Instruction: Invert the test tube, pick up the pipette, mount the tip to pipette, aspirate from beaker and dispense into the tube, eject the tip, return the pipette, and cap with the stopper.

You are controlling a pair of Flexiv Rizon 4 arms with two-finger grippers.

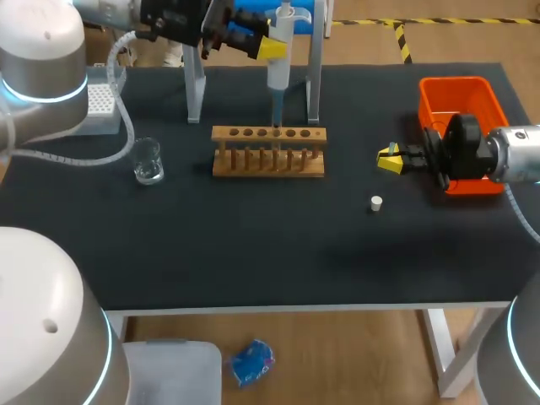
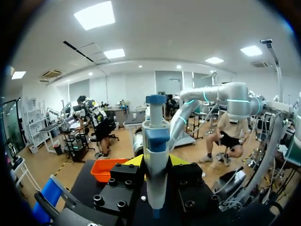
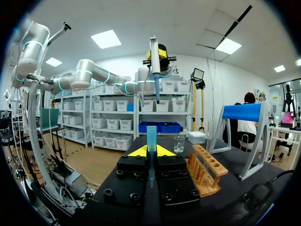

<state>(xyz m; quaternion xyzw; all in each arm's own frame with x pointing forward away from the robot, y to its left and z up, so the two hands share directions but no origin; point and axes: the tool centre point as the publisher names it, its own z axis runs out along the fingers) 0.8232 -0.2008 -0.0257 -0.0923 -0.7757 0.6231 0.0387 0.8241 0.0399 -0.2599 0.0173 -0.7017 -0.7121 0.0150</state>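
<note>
Our left gripper (image 1: 272,48) is clamped on the pipette (image 1: 279,74), upright above the rack (image 1: 268,164). Our right gripper (image 1: 390,159) pinches the blue tip (image 3: 151,136) beside the orange bin (image 1: 456,82), well apart from the pipette. We should align the tip's open end with the pipette's shaft, then press on in 1 straight, firm push.

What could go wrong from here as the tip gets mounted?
The pipette in the left tool hangs far from the pipette tip pinched in the right tool; misaligned mating could bend or drop it. The loose stopper near the right tool could be knocked away.
</note>
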